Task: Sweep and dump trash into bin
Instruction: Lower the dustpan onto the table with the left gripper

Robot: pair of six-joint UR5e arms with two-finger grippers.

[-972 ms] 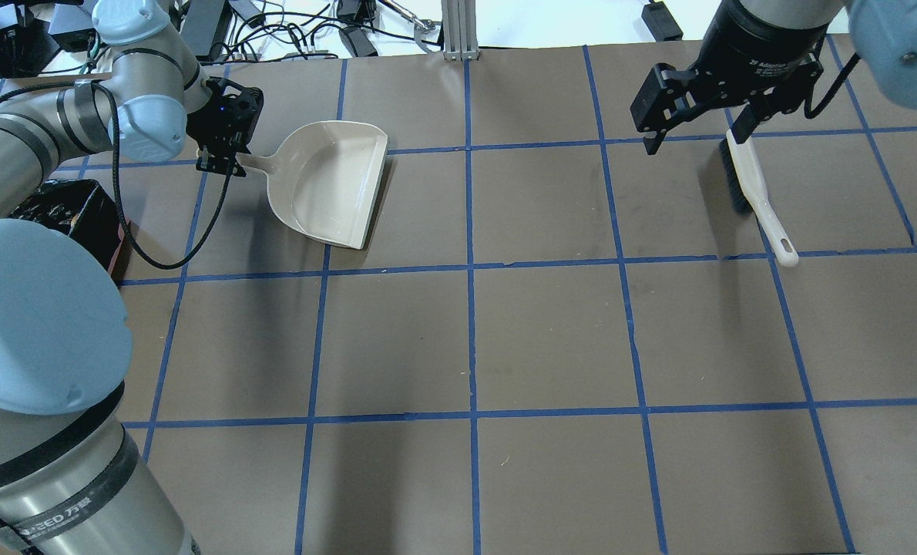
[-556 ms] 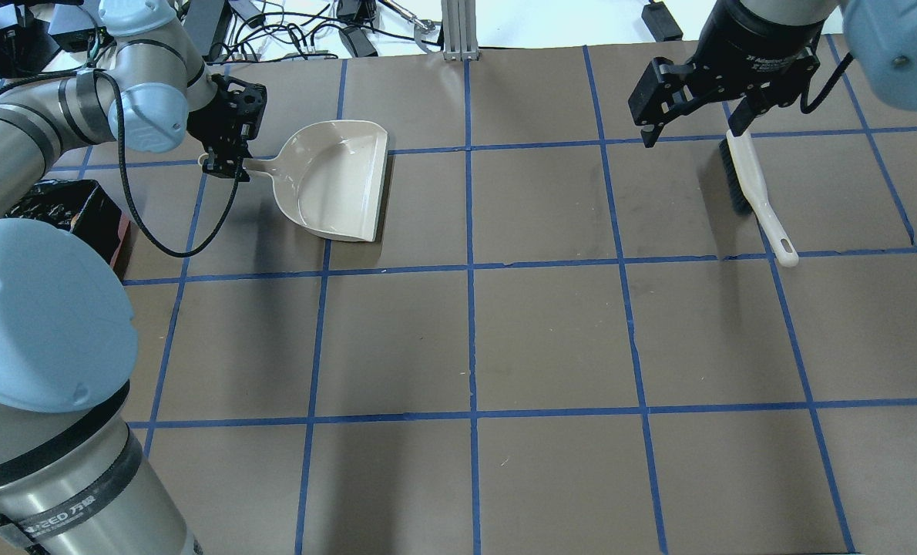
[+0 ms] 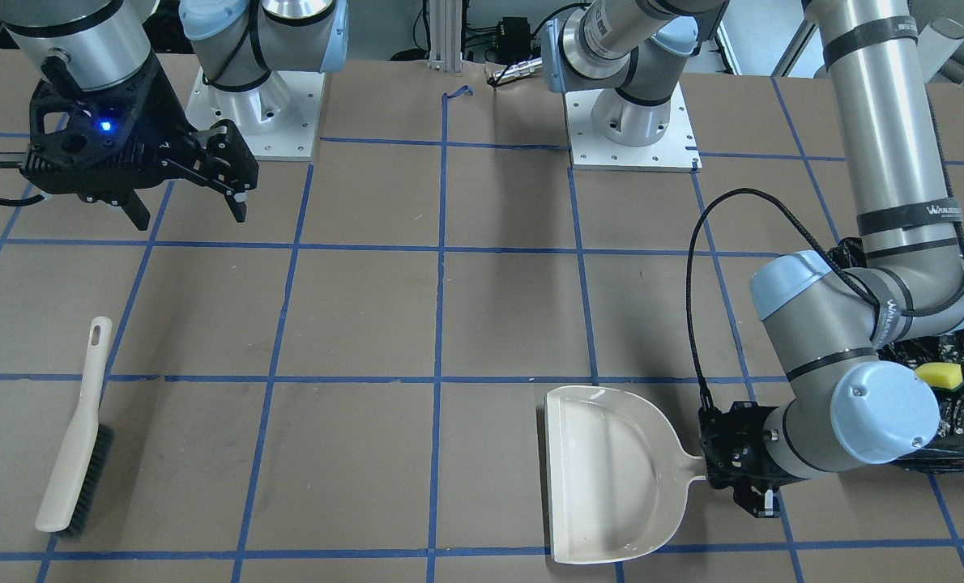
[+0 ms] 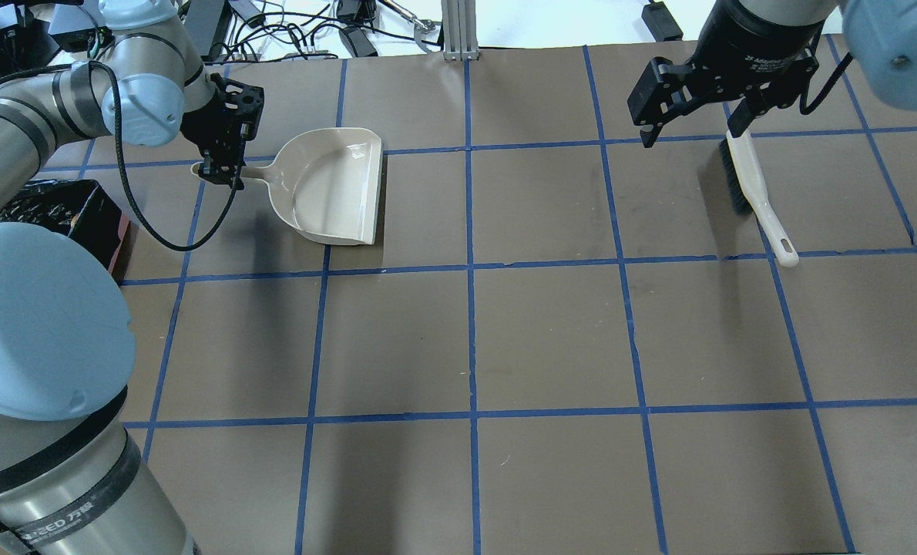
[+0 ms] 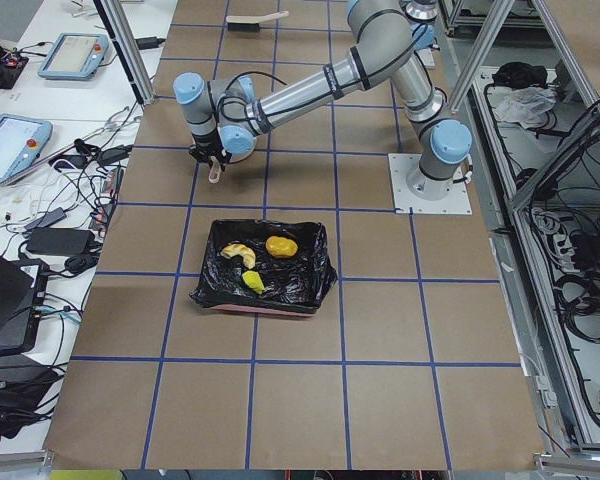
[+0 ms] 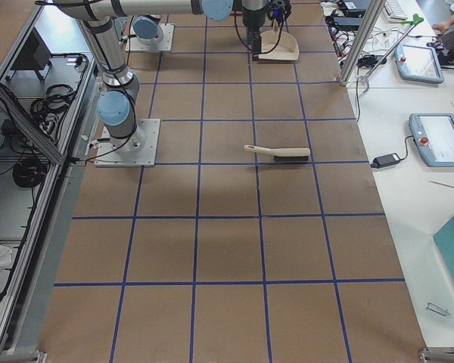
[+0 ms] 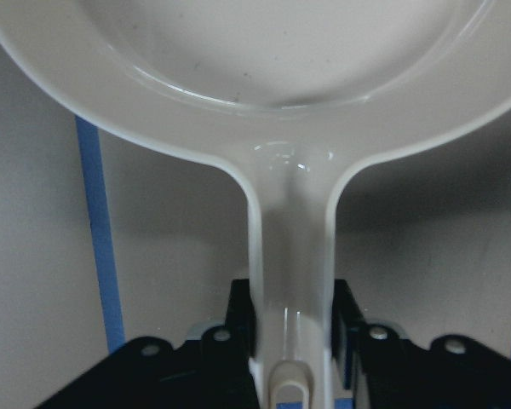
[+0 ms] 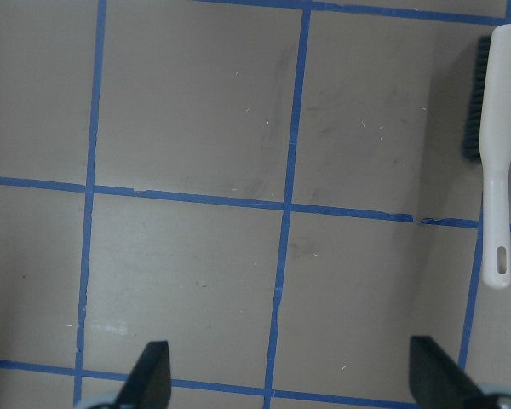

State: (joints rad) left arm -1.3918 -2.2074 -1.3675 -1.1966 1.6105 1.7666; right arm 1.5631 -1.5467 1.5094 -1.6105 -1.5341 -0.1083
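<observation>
The trash lies in the bin point(image 5: 318, 288): a golden-brown lump point(image 5: 281, 245), a tan crescent piece point(image 5: 238, 252) and a yellow sponge wedge point(image 5: 252, 284). The sponge also shows in the front view point(image 3: 940, 375). The bin sits at the table's left edge point(image 4: 65, 212), partly hidden by my left arm. My left gripper point(image 4: 223, 166) is shut on the handle of the empty beige dustpan point(image 4: 335, 185), as the left wrist view point(image 7: 291, 332) shows. My right gripper point(image 4: 693, 127) is open and empty above the table, beside the beige brush point(image 4: 751, 185).
The brush lies flat on the table at the far right, free of the gripper point(image 8: 494, 153). Cables and power bricks point(image 4: 312, 35) lie past the table's far edge. Blue tape lines divide the brown table into squares.
My left gripper has turned the dustpan a little, so its open edge now stands straighter, and has drawn it slightly left. The right gripper and the brush have barely moved.
</observation>
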